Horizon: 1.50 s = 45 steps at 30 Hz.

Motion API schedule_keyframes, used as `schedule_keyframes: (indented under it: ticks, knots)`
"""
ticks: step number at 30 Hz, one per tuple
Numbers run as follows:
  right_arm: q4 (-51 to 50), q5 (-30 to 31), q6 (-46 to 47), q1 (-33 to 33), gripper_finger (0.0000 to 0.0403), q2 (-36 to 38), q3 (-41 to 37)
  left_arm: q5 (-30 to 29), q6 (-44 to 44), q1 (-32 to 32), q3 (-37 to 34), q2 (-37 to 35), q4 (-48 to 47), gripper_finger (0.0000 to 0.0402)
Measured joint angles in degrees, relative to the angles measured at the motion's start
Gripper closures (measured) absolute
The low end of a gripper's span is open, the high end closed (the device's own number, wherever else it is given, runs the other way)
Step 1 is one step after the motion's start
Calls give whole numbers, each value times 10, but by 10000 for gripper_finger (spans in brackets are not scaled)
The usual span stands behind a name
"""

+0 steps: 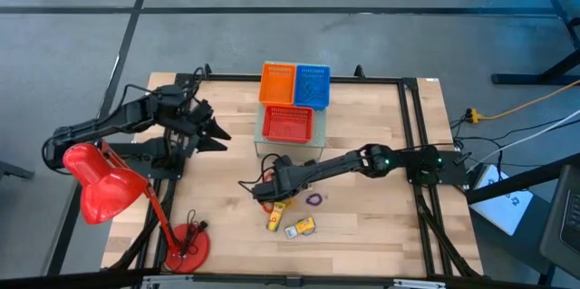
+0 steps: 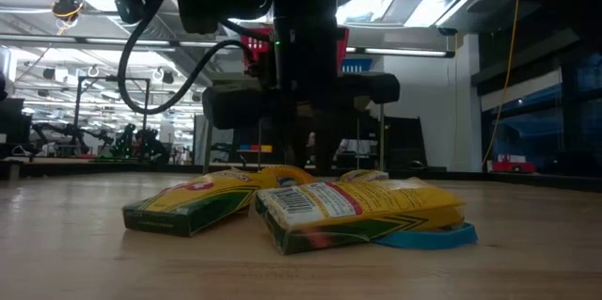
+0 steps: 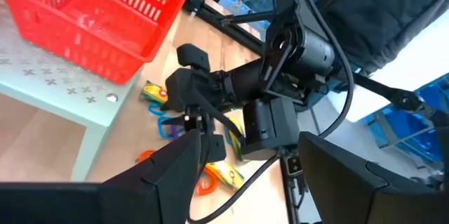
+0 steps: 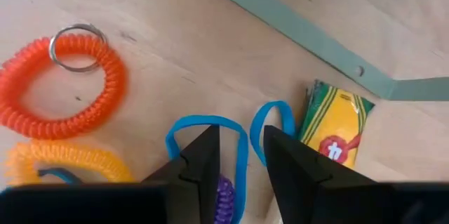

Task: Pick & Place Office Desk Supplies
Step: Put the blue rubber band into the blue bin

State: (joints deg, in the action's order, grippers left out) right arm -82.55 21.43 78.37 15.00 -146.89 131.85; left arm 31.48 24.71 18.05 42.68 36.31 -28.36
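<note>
The supplies lie in a cluster on the wooden table in front of the baskets. The right wrist view shows an orange coil loop [image 4: 63, 87] with a key ring, a yellow coil [image 4: 63, 162], two thin blue loops [image 4: 210, 122] [image 4: 270, 119], a purple coil [image 4: 223, 196] and a yellow crayon box [image 4: 337, 129]. My right gripper [image 4: 242, 171] [image 1: 267, 189] is low over them and open by a narrow gap, its fingers on either side of the blue loop's edge and the purple coil. Two crayon boxes [image 2: 188, 204] [image 2: 357, 208] lie flat in the low view. My left gripper [image 1: 216, 132] [image 3: 252, 147] waits open, left of the baskets. My right gripper comes from above, pointing down, with one side of a blue loop [image 4: 243, 155] and the purple coil in the gap between its fingers. Whether the fingers touch either one, I cannot tell. Both lie flat on the table.
Orange [image 1: 277, 83], blue [image 1: 312, 85] and red [image 1: 288, 123] mesh baskets stand at the table's far middle, the red one on a pale green stand [image 1: 290, 150]. A red desk lamp [image 1: 104, 185] leans over the near left corner, its base [image 1: 186, 245] near the edge.
</note>
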Motion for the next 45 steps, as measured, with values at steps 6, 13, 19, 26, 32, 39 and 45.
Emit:
schedule_keyframes:
  ticks: [6,13,19,26,32,39,45]
  knots:
    - [58,-1,-33,3,289,0,0,-5,20,-15,0,3,16,162]
    - [72,-8,-55,11,289,-19,1,-6,37,-16,0,4,16,162]
    - [67,15,-68,18,289,-21,2,-6,47,-16,0,4,17,162]
    - [94,-8,-101,13,289,-21,1,-6,65,-16,0,4,42,162]
    - [115,-16,-92,10,295,-21,1,-5,79,-16,0,4,55,162]
    - [117,-8,-82,10,328,-22,1,-4,94,-16,0,4,55,162]
    - [117,-2,-80,10,341,-22,1,-4,104,-33,0,4,64,162]
